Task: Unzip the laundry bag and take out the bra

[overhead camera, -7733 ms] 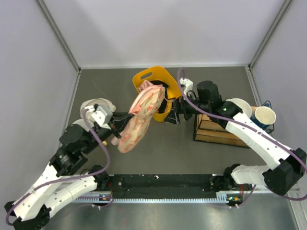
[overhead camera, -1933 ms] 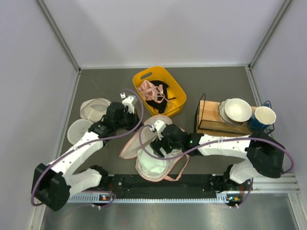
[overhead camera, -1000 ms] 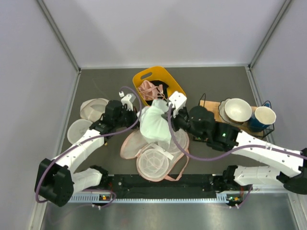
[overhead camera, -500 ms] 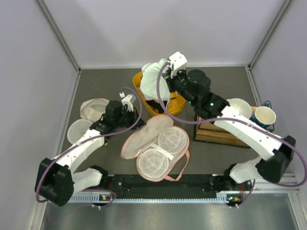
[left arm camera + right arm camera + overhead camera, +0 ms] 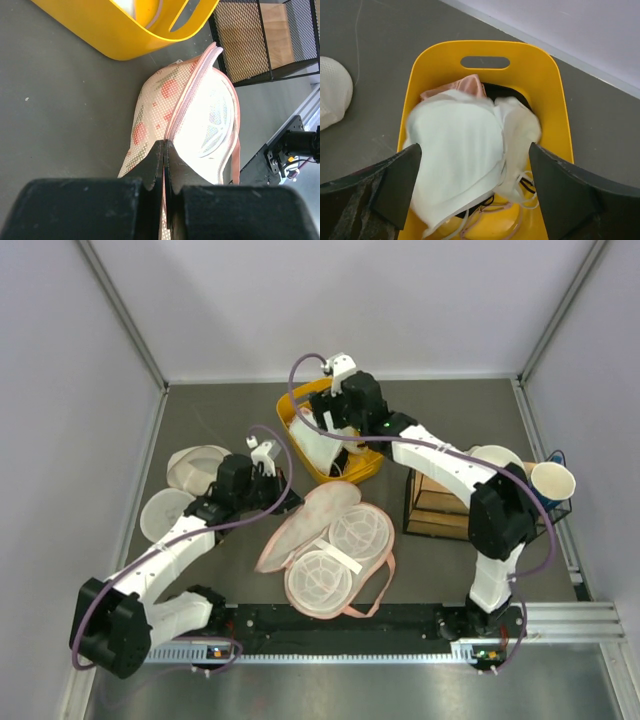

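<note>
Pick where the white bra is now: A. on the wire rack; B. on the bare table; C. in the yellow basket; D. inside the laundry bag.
C: the right wrist view shows the bra in the yellow basket, under the open right end effector, while the laundry bag lies unzipped.

arms: white shells, black joints | cables: purple | left pincer: black

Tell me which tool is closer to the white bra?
Right. The right tool hovers open above the bra in the yellow basket; the left tool pinches the laundry bag, farther off.
</note>
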